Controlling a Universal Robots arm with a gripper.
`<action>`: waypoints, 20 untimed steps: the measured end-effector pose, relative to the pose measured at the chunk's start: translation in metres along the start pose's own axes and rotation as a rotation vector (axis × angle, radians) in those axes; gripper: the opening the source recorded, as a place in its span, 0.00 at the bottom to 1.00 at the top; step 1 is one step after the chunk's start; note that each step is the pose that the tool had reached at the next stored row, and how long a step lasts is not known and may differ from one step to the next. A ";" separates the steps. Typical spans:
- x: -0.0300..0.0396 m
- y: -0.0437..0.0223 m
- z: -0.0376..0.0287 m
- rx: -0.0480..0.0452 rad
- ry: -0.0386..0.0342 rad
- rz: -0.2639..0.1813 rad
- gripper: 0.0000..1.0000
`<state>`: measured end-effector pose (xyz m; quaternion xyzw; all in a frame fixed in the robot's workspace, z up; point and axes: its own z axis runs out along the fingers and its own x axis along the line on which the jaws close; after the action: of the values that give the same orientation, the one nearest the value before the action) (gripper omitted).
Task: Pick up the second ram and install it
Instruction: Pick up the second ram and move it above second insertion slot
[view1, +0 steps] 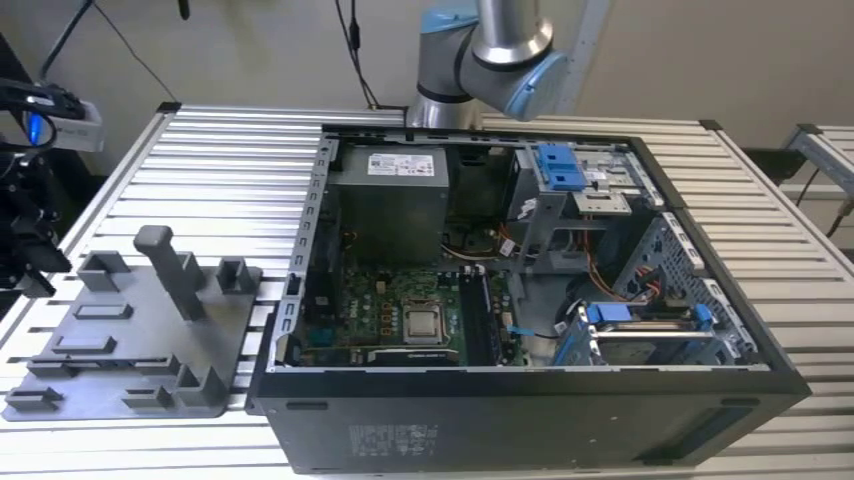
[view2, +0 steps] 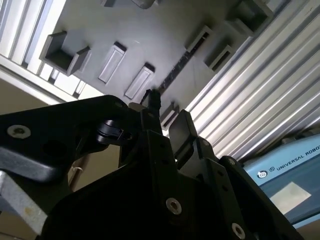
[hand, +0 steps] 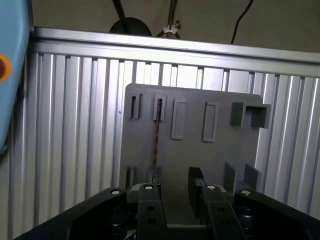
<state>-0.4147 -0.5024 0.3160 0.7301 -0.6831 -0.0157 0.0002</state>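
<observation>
The second ram (hand: 157, 135) is a thin dark stick seen edge-on, standing in a slot of the grey plastic tray (hand: 220, 155). In the second wrist view the ram (view2: 177, 67) runs diagonally across the same tray (view2: 150, 30). My gripper (hand: 172, 182) hovers well above the tray, open, with nothing between its fingers. One black finger (hand: 149, 179) lines up with the near end of the ram and the other finger (hand: 196, 179) stands to the side of it. In the second wrist view the gripper (view2: 167, 112) points towards the ram's end. The tray (view1: 134, 340) lies at the exterior view's left.
An open computer case (view1: 534, 400) sits on the slatted metal table (view1: 227, 160), with the motherboard (view1: 400, 310) and its memory slots (view1: 478, 312) exposed. Blue drive clips (view1: 561, 165) are on the case's drive cages. A tall grey post (view1: 167, 270) rises from the tray. The arm (view1: 487, 50) stands behind the case.
</observation>
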 end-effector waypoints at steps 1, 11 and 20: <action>0.0001 0.0000 0.0017 0.0001 0.0000 0.000 0.36; 0.0004 -0.0003 0.0139 0.0017 0.0007 -0.002 0.36; 0.0020 -0.0003 0.0214 0.0016 0.0012 -0.002 0.36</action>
<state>-0.4148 -0.5040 0.2946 0.7307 -0.6825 -0.0148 0.0001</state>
